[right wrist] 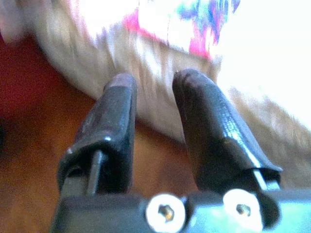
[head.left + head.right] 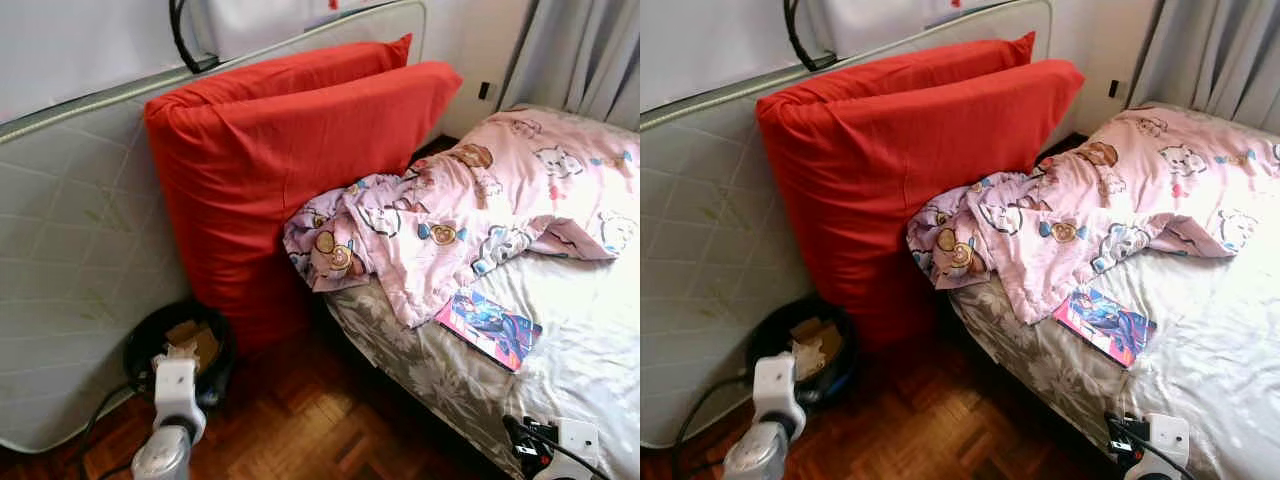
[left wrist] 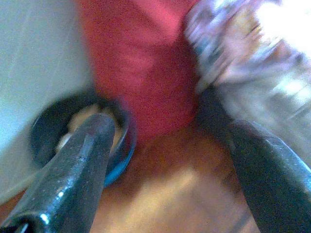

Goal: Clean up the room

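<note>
Book [image 2: 489, 327] near bed [image 2: 600, 350] edge, apt to slide off if nudged; right gripper [image 1: 154, 80] narrowly parted, empty; left gripper [image 3: 170, 145] wide open.

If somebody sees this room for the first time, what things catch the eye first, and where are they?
The big red cushion leans upright against a mattress standing by the wall. A pink cartoon blanket lies crumpled on the bed, with a colourful book just below it. A dark bin sits on the floor at the cushion's foot.

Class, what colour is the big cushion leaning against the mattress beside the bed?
Red: the cushion shows best in the left eye view.
</note>
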Controlling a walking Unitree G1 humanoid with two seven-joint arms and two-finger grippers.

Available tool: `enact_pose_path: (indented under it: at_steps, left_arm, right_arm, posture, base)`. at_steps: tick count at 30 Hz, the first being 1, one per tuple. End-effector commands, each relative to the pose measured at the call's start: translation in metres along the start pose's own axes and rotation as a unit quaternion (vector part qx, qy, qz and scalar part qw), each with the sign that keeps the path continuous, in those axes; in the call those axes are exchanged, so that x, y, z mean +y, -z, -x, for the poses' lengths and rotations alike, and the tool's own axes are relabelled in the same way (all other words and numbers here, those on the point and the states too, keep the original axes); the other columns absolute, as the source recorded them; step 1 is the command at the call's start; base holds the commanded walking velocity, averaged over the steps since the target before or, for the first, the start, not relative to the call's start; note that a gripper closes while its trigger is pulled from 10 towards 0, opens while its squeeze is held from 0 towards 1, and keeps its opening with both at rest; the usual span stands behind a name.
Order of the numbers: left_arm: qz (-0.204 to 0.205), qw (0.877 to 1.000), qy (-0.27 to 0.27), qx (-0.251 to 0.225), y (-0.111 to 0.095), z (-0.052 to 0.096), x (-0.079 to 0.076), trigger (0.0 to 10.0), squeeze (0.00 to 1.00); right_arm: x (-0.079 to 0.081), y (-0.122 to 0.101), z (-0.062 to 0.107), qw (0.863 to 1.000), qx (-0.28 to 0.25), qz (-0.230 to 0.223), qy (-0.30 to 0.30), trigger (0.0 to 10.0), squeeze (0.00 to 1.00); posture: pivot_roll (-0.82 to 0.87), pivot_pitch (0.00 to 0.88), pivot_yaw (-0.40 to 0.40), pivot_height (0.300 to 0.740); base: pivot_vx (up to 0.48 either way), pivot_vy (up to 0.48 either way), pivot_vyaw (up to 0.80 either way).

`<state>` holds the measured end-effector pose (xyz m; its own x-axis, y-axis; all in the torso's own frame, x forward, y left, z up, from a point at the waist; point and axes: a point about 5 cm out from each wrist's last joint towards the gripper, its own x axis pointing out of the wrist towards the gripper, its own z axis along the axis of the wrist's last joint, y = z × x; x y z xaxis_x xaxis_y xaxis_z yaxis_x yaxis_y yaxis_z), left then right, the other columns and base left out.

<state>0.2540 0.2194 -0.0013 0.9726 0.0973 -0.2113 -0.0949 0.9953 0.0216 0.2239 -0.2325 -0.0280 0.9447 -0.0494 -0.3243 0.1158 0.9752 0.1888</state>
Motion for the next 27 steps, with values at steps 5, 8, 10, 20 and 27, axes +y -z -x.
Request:
enact_pose_path:
  at_steps: [5,8,10,20,27]
  left_arm:
    - [-0.006,0.995,0.03,-0.098,-0.026,0.01,-0.025,10.0,0.0]
    - [-0.005,0.994,0.033,-0.108,-0.024,0.021,-0.031,10.0,0.0]
    - [-0.003,0.993,0.032,-0.116,-0.027,0.027,-0.033,10.0,0.0]
    - [-0.01,0.993,0.023,-0.118,-0.044,0.042,-0.026,10.0,0.0]
    - [-0.01,0.993,0.035,-0.109,-0.047,0.038,-0.028,10.0,0.0]
  right_arm:
    - [0.056,-0.049,-0.032,0.989,-0.113,0.039,-0.081,10.0,0.0]
    - [0.057,-0.048,-0.028,0.988,-0.12,0.037,-0.087,10.0,0.0]
    - [0.057,-0.047,-0.027,0.989,-0.122,0.033,-0.083,10.0,0.0]
    - [0.045,-0.04,-0.011,0.992,-0.12,0.029,-0.032,10.0,0.0]
    - [0.041,-0.037,-0.009,0.994,-0.103,0.031,-0.012,10.0,0.0]
  posture:
    - [-0.05,0.014,-0.001,0.74]
    - [-0.04,0.011,-0.006,0.74]
    - [-0.04,0.012,-0.01,0.74]
    - [-0.04,0.002,-0.011,0.74]
    - [-0.06,0.0,-0.011,0.74]
  base:
    - [0.0,0.0,0.0]
    - [0.0,0.0,0.0]
    - [0.0,0.0,0.0]
    - [0.0,0.0,0.0]
    - [0.0,0.0,-0.29]
